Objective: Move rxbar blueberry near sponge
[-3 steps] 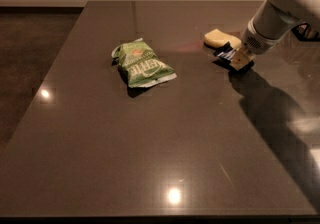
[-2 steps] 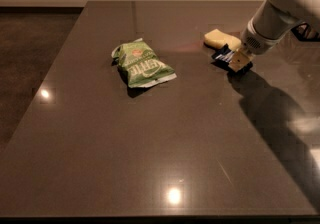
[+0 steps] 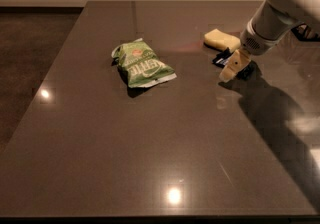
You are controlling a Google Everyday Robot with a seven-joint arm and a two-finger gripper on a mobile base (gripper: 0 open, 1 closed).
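Note:
The rxbar blueberry [image 3: 222, 59], a small dark navy bar, is on the table just in front of the pale yellow sponge [image 3: 220, 39], a short gap apart. My gripper [image 3: 236, 66] reaches down from the white arm [image 3: 280, 3] at the right and sits right at the bar's right end, covering part of it. The bar rests on the table and is not held.
A green chip bag [image 3: 142, 65] lies on the dark table [image 3: 150, 148] left of centre, well away from the gripper. The table's left edge runs beside a dark floor. Black cables [image 3: 307, 32] show at the far right.
The gripper has opened fully. The bar stays beside the sponge. The green bag and sponge have not moved.

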